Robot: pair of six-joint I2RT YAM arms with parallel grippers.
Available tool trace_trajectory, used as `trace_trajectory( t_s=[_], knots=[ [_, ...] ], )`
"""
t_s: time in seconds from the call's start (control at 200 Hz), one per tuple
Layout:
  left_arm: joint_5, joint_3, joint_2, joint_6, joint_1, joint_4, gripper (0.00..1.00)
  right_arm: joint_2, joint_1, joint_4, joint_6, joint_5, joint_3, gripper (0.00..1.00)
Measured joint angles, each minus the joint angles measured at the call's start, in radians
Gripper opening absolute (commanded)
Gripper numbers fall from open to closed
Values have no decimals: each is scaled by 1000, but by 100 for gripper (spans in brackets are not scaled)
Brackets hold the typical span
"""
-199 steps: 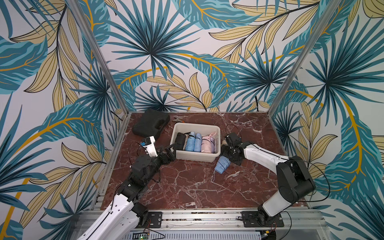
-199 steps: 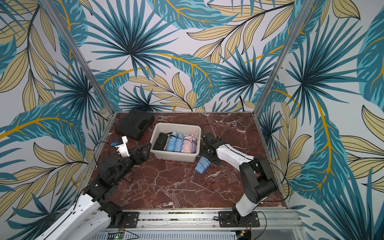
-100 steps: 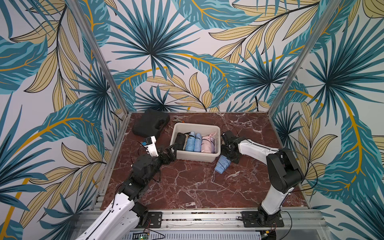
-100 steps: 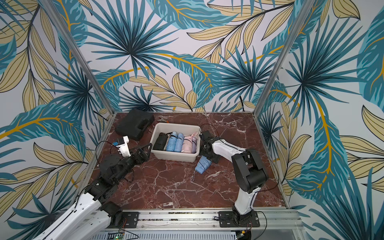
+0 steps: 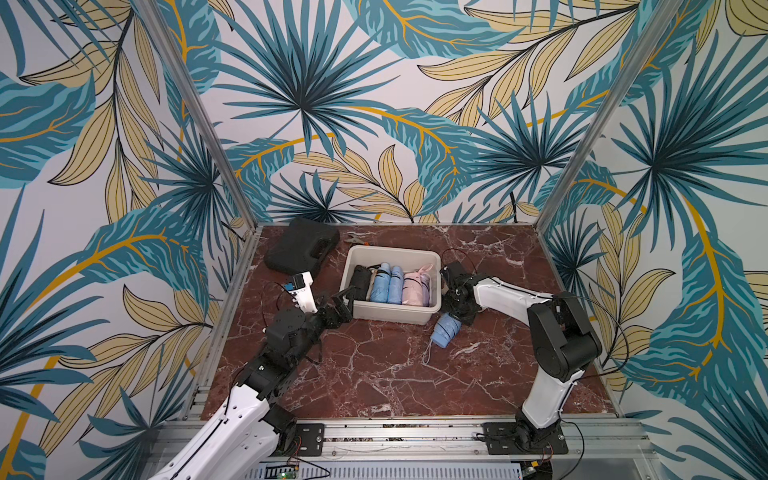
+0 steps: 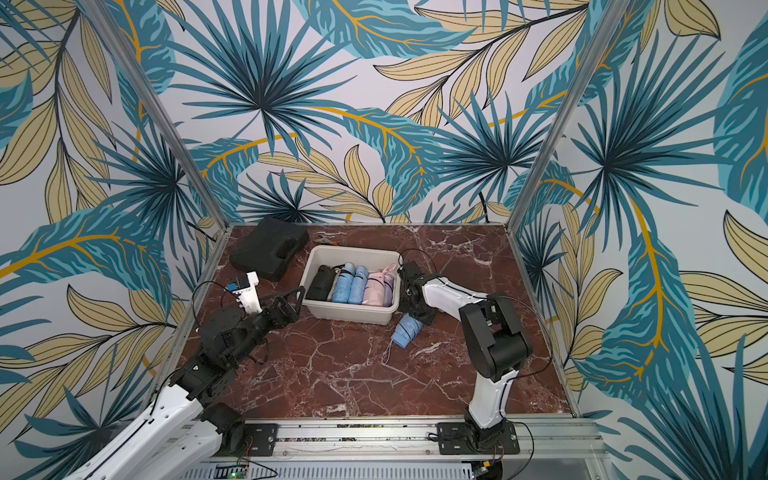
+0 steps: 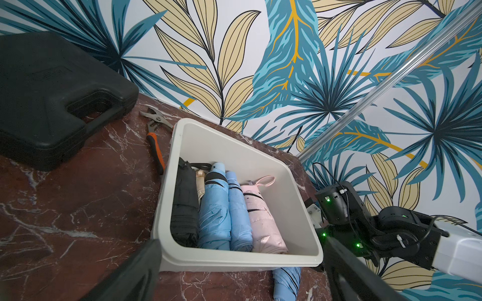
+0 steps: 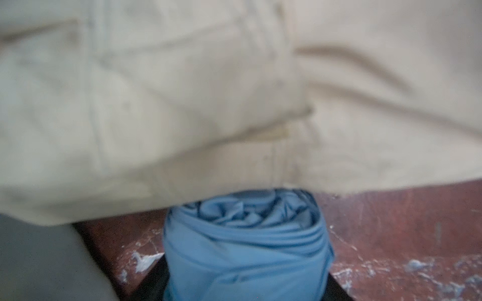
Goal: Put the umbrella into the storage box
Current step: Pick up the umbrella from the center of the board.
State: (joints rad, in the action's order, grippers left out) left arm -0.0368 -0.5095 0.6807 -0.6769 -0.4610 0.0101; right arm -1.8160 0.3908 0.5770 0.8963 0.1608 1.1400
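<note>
At the left, the left pincer is spread wide and empty, just off the near left corner of the box. The box sits mid-table and already holds four folded umbrellas, packed toward its left, with free room along its right wall. The blue umbrella lies on the table at the box's near right corner. Its far end is tucked against a beige cloth item beside the box, and its strap trails toward the near side. It looks light, probably loose, slick fabric wrapped over a stiff core, so jaws would likely sink in before they bite and could slide on the cloth. A hold across the roll near its middle should balance best, while one at the end may let it droop or swing, and the strap could snag the rim. The right pincer sits at that far end with its jaws either side of the roll; whether they press it cannot be told.
</note>
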Motion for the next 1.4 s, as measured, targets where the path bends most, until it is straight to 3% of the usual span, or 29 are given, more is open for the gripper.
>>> trace_trajectory(
  t_s=[0.175,0.441,0.816,1.082,1.402],
  knots=[
    [0,0,0,5,0,1,100,106,-4,8,10,-1,-77,54],
    [21,0,0,18,0,43,100,393,-6,64,32,-1,-163,54],
    [102,2,9,63,0,198,100,701,-10,237,-25,-18,-61,49],
    [139,16,21,67,-19,268,100,715,-10,208,-2,-105,56,48],
    [138,16,107,113,-151,338,100,558,66,-4,124,-191,103,47]
  ],
)
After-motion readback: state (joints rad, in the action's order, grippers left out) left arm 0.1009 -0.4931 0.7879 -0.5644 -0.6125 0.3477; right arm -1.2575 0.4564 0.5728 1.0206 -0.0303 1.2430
